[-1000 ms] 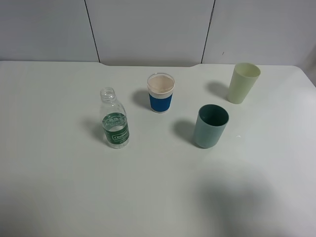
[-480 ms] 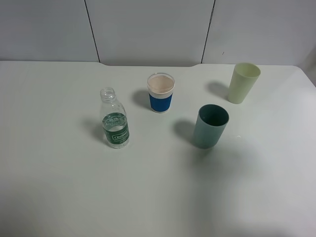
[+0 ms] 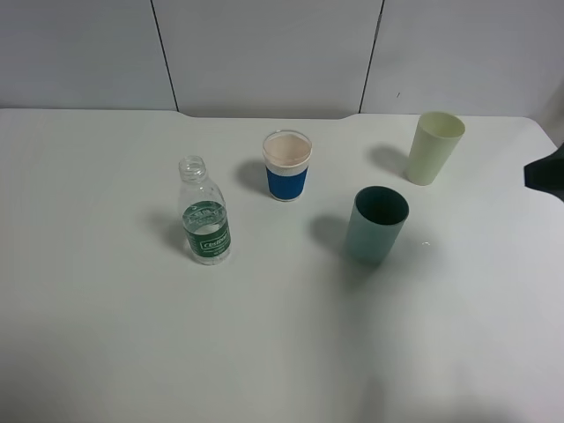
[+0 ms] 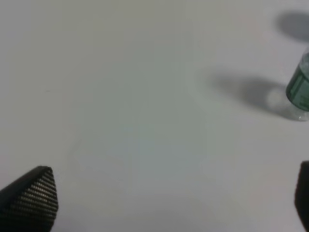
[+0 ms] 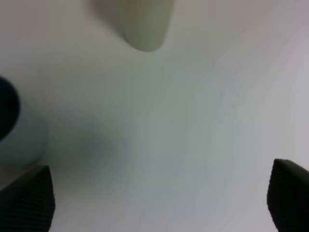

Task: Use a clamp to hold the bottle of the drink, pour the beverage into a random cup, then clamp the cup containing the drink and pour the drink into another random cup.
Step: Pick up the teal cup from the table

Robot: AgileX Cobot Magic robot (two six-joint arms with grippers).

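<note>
While right hand (image 5: 159, 191) stands open, teal cup (image 5: 19, 137) apart, ungripped

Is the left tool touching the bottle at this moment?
Apart. The left wrist view shows the bottle standing well away from the open left tool, with bare table between them.
</note>
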